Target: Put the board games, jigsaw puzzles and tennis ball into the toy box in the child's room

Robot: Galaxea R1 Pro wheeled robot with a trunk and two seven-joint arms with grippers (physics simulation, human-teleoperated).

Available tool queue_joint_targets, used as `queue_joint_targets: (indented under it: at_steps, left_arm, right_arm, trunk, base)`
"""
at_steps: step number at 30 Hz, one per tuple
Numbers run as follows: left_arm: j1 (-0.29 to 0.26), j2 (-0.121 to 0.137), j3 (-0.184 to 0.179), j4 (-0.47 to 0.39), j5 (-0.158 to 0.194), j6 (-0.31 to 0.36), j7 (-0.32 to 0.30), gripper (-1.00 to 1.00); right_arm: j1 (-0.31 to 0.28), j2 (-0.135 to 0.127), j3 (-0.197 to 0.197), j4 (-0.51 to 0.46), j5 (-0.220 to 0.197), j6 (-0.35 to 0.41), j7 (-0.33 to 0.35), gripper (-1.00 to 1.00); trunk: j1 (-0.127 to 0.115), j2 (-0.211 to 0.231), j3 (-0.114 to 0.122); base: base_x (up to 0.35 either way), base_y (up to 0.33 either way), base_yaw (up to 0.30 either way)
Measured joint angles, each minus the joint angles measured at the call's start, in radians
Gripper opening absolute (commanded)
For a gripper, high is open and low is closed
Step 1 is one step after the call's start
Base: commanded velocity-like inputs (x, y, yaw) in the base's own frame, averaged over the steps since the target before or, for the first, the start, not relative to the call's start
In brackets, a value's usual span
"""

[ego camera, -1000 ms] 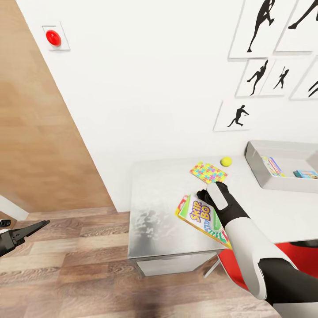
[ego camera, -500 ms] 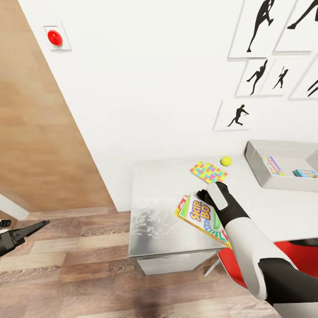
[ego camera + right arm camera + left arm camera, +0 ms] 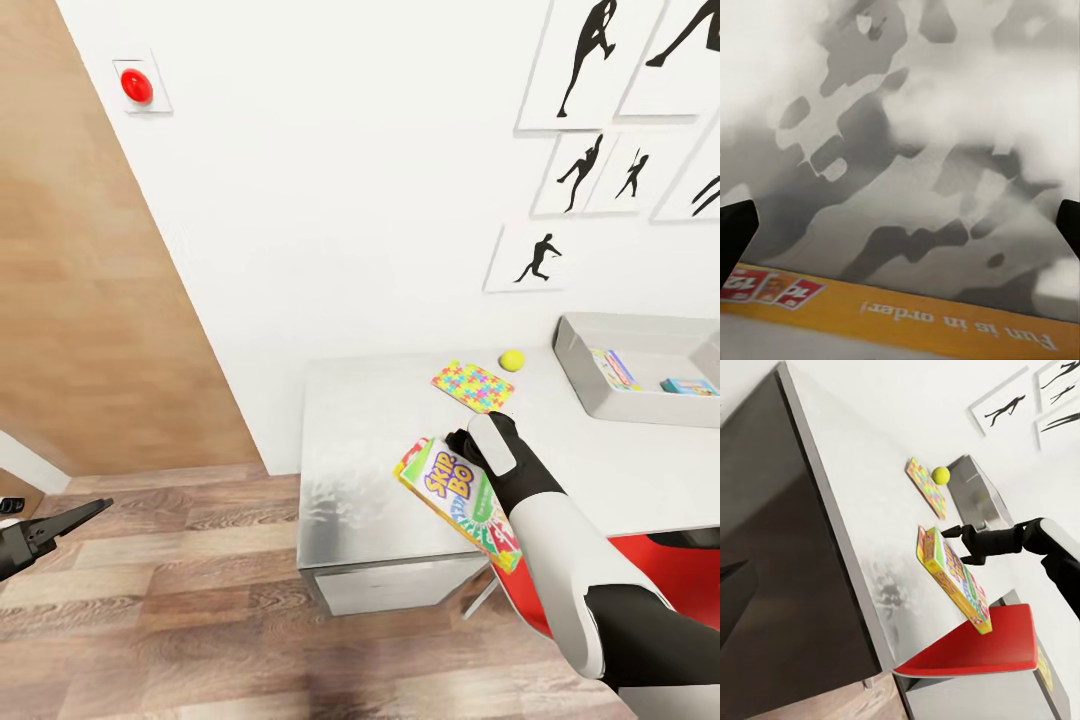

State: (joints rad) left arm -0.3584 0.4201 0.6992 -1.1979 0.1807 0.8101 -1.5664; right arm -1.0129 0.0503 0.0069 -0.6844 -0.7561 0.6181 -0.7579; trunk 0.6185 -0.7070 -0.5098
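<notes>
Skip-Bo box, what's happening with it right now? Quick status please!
Right gripper shut on Skip-Bo box, tilted off the table. Left gripper idle, low over floor. Toy box ahead; puzzle and ball lie between.

Red round wall button [image 3: 137, 86] upper left; red chair seat [image 3: 680, 570] beside wood-plank floor [image 3: 180, 620].

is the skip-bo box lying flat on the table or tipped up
Tipped up: the left wrist view shows the Skip-Bo box tilted above the table, held at its edge by the right gripper.
</notes>
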Motion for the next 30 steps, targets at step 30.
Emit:
queue_joint_targets:
  at_steps: [30]
  left_arm:
    - [0.000,0.000,0.000,0.000,0.000,0.000,0.000,1.00]
  right_arm:
    - [0.000,0.001,0.001,0.000,0.001,0.000,0.000,1.00]
  trunk:
    - [0.000,0.000,0.000]
  base:
    - [-0.074,0.021,0.000]
